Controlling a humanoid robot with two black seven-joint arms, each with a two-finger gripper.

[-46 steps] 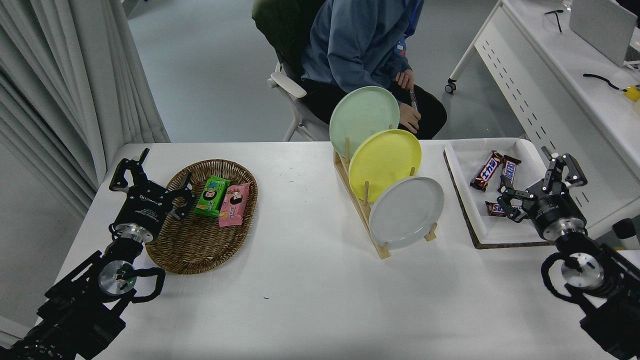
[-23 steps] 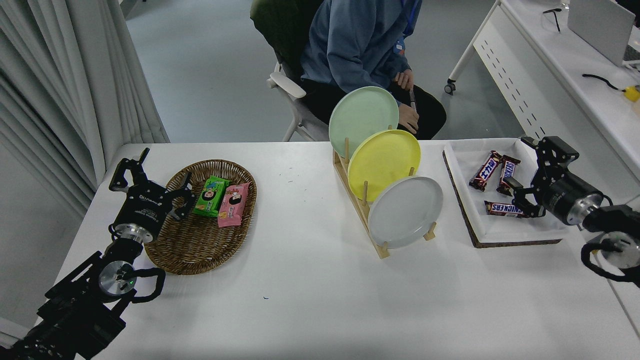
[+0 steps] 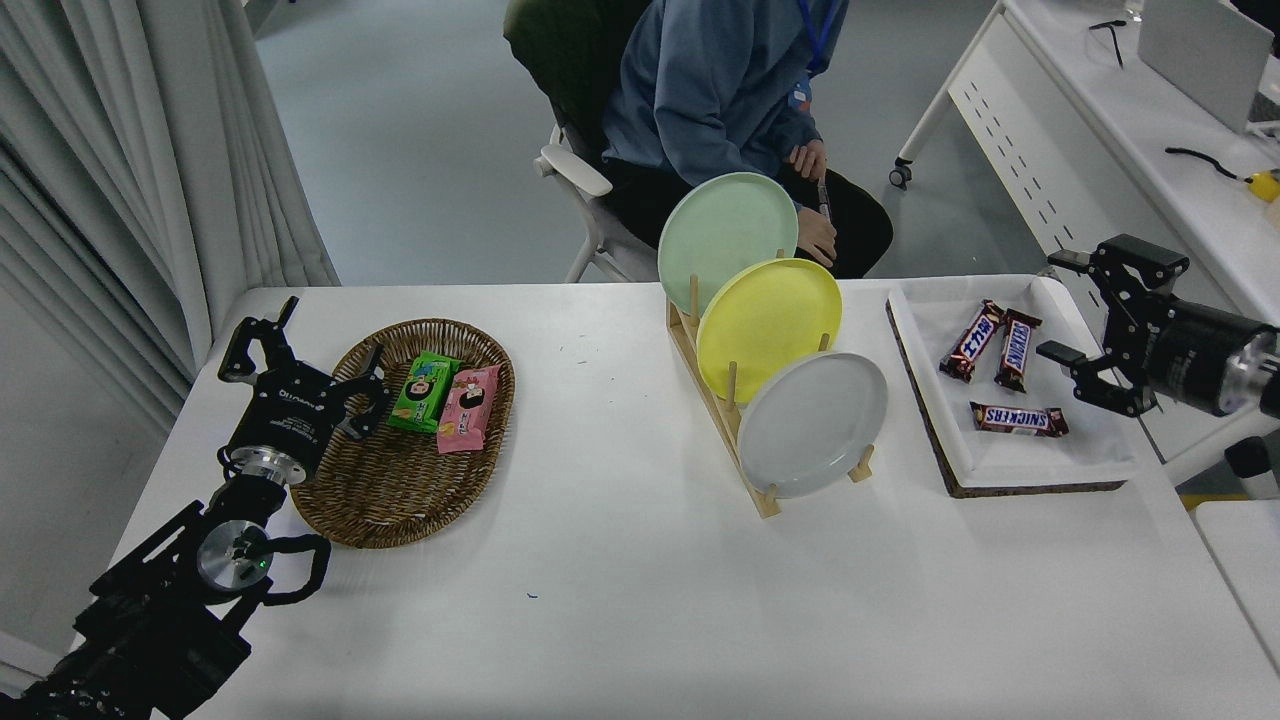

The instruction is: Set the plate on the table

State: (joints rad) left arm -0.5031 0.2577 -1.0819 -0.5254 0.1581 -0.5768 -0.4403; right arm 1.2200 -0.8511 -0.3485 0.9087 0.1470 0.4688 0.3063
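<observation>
The pale grey plate (image 3: 812, 424) stands on edge in the front slot of a wooden rack (image 3: 745, 440) on the white table (image 3: 620, 600). A yellow plate (image 3: 768, 316) and a mint green plate (image 3: 727, 237) stand behind it. My right gripper (image 3: 1062, 305) is open and empty at the right edge, turned sideways above the right rim of the snack tray, well right of the grey plate. My left gripper (image 3: 300, 345) is open and parked at the lower left, over the basket's edge.
A wicker basket (image 3: 400, 480) with two snack packs sits at the left. A white tray (image 3: 1000, 465) holds three chocolate bars at the right. A person sits at the far side behind the rack. A white desk (image 3: 1100, 150) stands at the right.
My right arm has swung up and to the right, off the table's front right, and the gripper now points left at the tray's right rim. The plates have not moved.
</observation>
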